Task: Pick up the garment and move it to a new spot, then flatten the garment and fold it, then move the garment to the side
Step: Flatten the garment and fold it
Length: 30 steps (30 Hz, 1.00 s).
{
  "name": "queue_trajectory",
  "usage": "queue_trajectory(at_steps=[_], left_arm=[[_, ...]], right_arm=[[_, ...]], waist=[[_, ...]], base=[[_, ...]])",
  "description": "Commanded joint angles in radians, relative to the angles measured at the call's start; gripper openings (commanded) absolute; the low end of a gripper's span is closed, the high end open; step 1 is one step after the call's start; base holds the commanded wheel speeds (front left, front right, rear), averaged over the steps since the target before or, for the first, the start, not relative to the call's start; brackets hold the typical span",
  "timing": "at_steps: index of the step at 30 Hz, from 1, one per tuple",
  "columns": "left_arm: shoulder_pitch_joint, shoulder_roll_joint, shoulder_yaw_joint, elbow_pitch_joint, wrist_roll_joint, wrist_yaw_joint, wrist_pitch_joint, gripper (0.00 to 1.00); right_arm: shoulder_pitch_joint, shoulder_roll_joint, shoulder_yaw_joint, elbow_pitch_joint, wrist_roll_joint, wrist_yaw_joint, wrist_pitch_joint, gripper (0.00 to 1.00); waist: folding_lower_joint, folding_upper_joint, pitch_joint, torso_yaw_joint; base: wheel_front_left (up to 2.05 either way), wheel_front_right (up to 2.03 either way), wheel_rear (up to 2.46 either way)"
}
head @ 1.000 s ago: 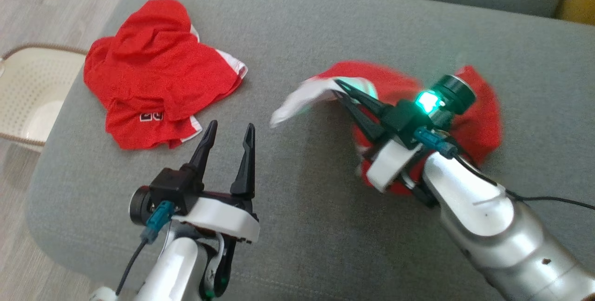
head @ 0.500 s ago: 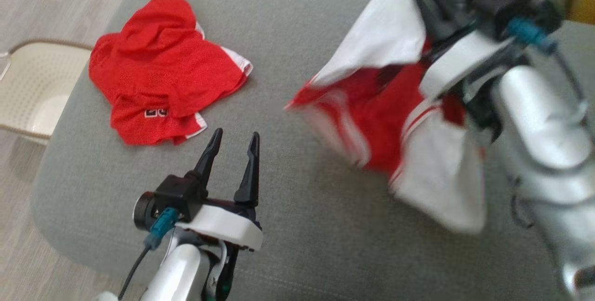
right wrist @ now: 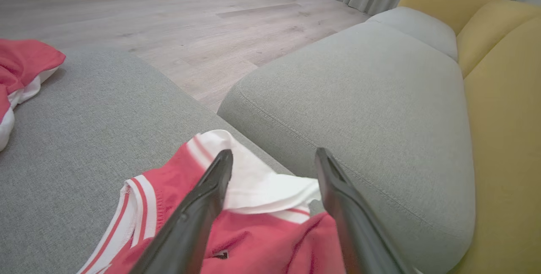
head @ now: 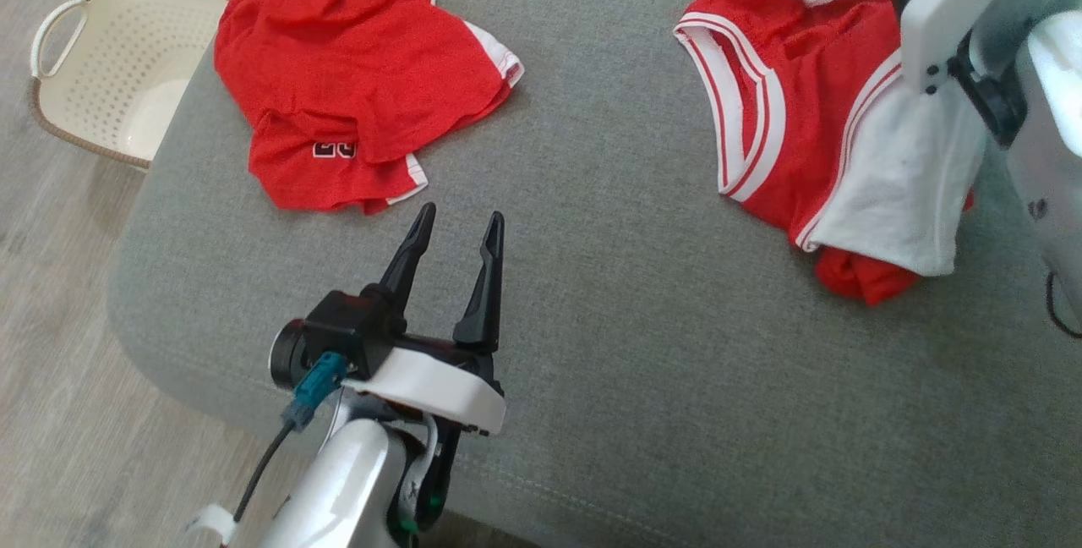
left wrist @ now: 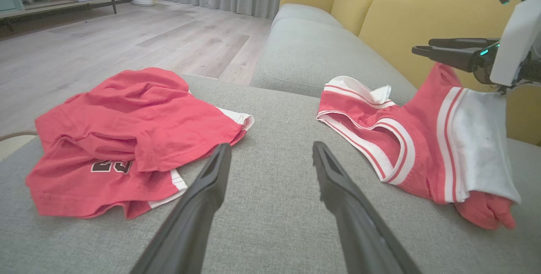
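The garment (head: 795,108) is a red jersey with white trim and white panels, lying crumpled at the right of the grey cushion (head: 592,294). It also shows in the left wrist view (left wrist: 405,155). My right gripper (right wrist: 274,153) hovers open just above its white collar edge, with nothing between the fingers. From the left wrist view, the right gripper (left wrist: 422,46) points sideways over the garment's raised edge. My left gripper (head: 461,214) stands open and empty over bare cushion, between the two red pieces of clothing.
A second red garment (head: 355,83) with a printed number lies bunched at the cushion's left. A cream perforated basket (head: 101,49) stands on the wooden floor beyond the left edge. A yellow sofa back (left wrist: 401,16) rises behind the garment.
The right gripper lifted the garment, carried it to the right, then opened and let it drop onto the cushion. The head camera shifted. The left gripper stayed open.
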Motion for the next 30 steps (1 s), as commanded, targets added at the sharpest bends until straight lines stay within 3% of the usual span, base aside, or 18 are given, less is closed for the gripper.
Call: queue_trajectory(at_steps=[1,10,16,19,24,30], left_arm=[[-0.037,0.003,0.031,-0.032,-0.004,0.008,-0.005,1.0],[-0.035,0.003,0.073,-0.029,0.015,0.003,-0.005,1.0],[-0.016,0.003,0.111,-0.047,0.019,-0.005,-0.005,1.0],[0.002,0.003,0.128,-0.059,0.016,-0.007,-0.005,1.0],[0.034,0.003,0.157,-0.069,0.024,-0.01,-0.005,1.0],[0.073,0.003,0.175,-0.059,0.039,-0.023,-0.005,1.0]], right_arm=[[-0.023,0.019,0.007,-0.001,0.015,-0.001,-0.034,1.0],[0.029,0.051,-0.005,0.058,0.073,-0.001,-0.214,1.0],[0.135,0.078,-0.055,-0.003,0.113,-0.001,-0.296,1.0],[0.218,0.086,-0.113,-0.08,0.129,-0.001,-0.303,1.0],[0.424,0.105,-0.268,-0.322,0.077,-0.001,-0.305,1.0],[0.72,0.216,-0.448,-0.586,-0.034,-0.001,-0.305,1.0]], waist=[[-0.0002,0.0,-0.006,-0.009],[-0.0002,0.0,-0.077,-0.103],[-0.0002,0.0,-0.157,-0.193],[-0.0002,0.0,-0.191,-0.235],[-0.0002,0.0,-0.231,-0.297],[-0.0002,0.0,-0.249,-0.364]], base=[[0.0,0.0,0.0],[0.0,0.0,0.0],[0.0,0.0,0.0],[0.0,0.0,0.0],[0.0,0.0,0.0],[0.0,0.0,0.0]])
